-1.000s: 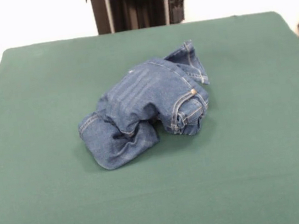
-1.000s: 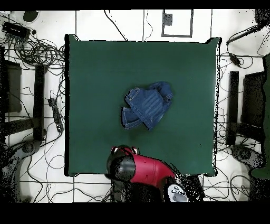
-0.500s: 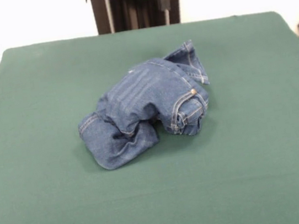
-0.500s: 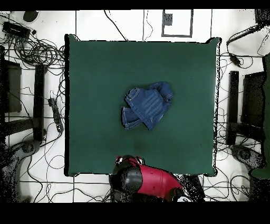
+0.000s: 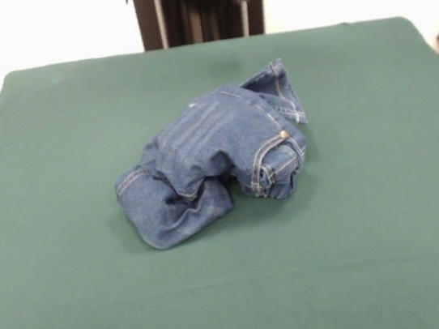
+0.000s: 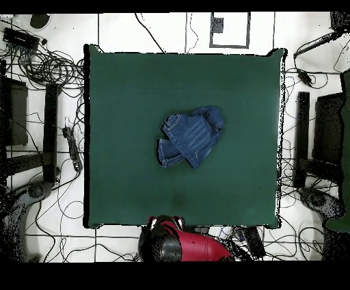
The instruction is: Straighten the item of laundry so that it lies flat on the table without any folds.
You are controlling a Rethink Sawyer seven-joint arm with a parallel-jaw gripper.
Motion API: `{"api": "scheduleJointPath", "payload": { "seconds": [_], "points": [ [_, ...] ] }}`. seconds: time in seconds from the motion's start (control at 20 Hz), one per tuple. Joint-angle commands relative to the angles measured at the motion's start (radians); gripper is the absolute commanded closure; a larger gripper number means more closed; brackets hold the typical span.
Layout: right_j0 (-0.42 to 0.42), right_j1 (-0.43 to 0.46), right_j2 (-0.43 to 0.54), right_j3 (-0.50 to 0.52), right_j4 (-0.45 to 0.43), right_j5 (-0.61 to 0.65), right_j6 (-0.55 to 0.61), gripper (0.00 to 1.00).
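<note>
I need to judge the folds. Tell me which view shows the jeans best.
The front view: the jeans fill more of it, showing bunched folds, seams and a brass button. The overhead view shows only their crumpled outline near the middle of the table.

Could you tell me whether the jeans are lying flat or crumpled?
Crumpled: the jeans sit bunched in a heap on the table, legs folded under.

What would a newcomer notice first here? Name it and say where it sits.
The crumpled jeans draw the eye first: a bunched, folded blue denim heap near the middle of the green table, nothing touching it. In the overhead view the red arm sits drawn back at the table's bottom edge, well clear of the jeans.
</note>
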Motion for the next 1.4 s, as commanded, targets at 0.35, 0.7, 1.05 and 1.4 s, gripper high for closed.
{"api": "scheduleJointPath", "payload": {
  "seconds": [0.35, 0.7, 1.05, 1.4],
  "points": [
    [0.025, 0.002, 0.101, 0.111, -0.002, -0.088, 0.223, 1.0],
    [0.017, -0.022, 0.139, 0.012, 0.055, 0.05, 0.181, 1.0],
    [0.021, 0.074, 0.144, -0.138, 0.082, 0.106, 0.155, 1.0],
    [0.05, 0.124, 0.126, -0.257, 0.102, 0.176, 0.152, 1.0]
  ]
}}
